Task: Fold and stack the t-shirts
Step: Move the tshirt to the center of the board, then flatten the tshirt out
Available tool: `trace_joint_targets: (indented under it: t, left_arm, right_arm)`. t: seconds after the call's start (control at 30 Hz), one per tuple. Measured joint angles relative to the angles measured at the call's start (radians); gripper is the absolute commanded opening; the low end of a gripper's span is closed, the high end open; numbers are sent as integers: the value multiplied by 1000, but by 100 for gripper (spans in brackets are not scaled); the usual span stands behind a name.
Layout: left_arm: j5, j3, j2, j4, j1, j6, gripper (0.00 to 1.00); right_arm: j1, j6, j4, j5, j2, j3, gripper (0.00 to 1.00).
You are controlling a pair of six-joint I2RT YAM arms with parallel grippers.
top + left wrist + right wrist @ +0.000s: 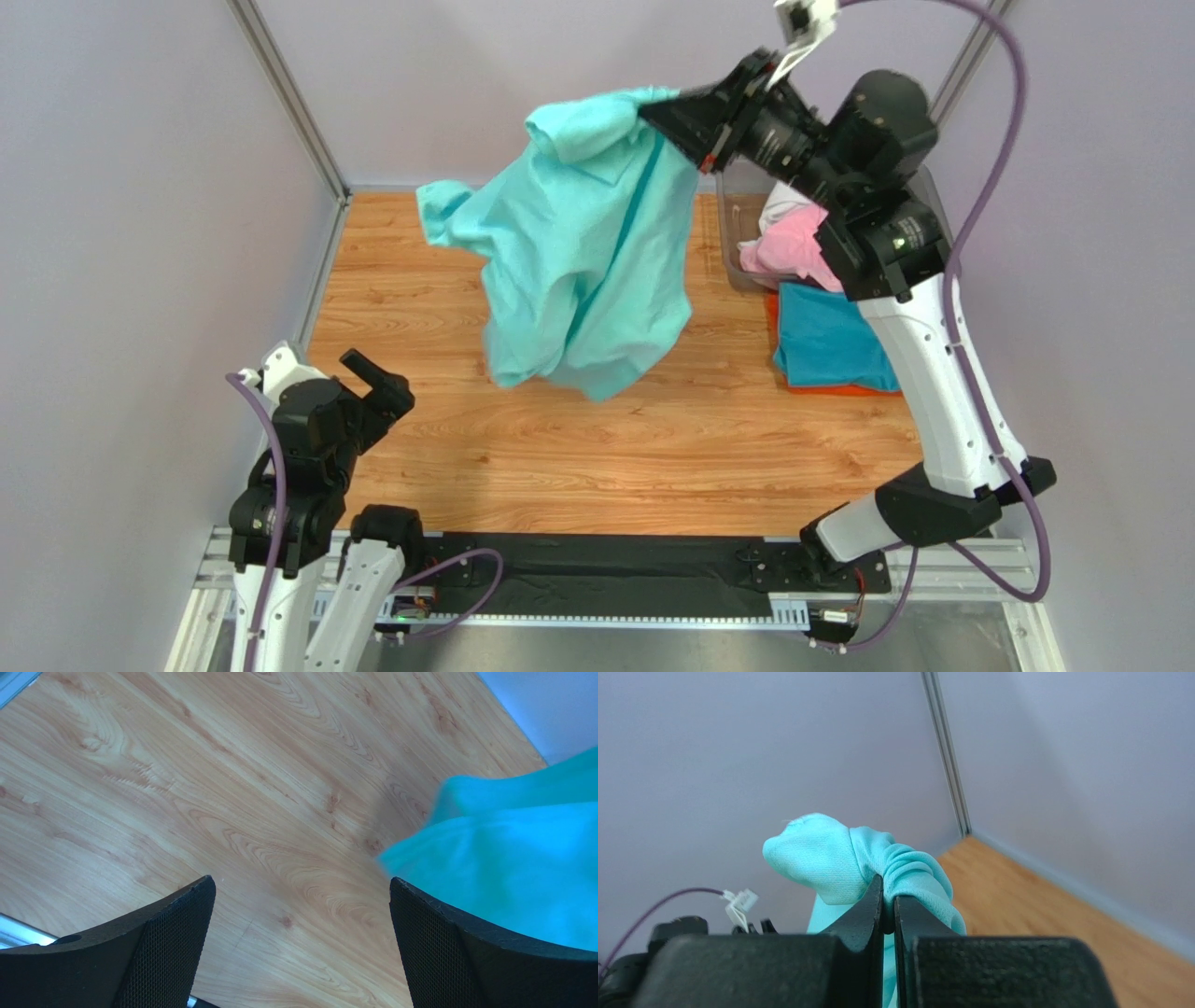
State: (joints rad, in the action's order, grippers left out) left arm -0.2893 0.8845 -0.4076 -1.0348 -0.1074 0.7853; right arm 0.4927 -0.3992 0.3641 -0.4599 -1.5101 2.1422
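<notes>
**Your right hand holds the mint green shirt up high**

Your right hand (662,118) is lifted high over the far side of the tabletop (701,448). Its two fingers are pinched tight on a bunched bit of the mint green shirt (589,266). In the right wrist view the fingers (875,903) are nearly touching each other, and the cloth puffs out just past their tips.

The shirt hangs down from that grip, loose and wrinkly. One sleeve sticks out to the left. The bottom edge hangs low over the middle of the tabletop. You cannot tell if it touches the wood.

Your left hand (376,381) is up in the air, near the front left corner of the tabletop. Its fingers are spread wide and nothing is between them. In the left wrist view you see bare wood between the two fingers, and the green shirt shows on the right side, close to the right finger (449,952).

On the right side of the tabletop lies a folded blue shirt (828,343). It sits on top of an orange shirt (842,391), and only a thin orange edge peeks out. Behind them stands a clear bin (732,231). A pink shirt (786,249) and a white shirt (786,207) are bunched up inside it. The right arm covers part of the bin.
</notes>
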Motion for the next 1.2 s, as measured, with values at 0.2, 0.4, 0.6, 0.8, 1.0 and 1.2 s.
trace_joint_targets:
  t: [0.2,0.4,0.6,0.8,1.0,1.2]
  left_arm:
    - [-6,2,20,-39,0,2,100]
    - [79,-101,0,-6,0,2,100]
    - [229,-219,-185,62,0,2,100]
    - [277,-243,-372,171,0,1,95]
    - [282,-233,-584,308,0,-10,83]
    - [282,-169,-859,404,0,-13,74]
  right_arm:
    - [-33,10,61,240,246,-682,24]
    - [-137,-17,155,428,304,-1067,81]
    - [-125,-21,187,450,291,-1124,100]
    - [-107,-15,185,455,296,-1187,100]
    - [-56,7,145,469,240,-1186,99]
    - [38,29,98,472,41,-1110,95]
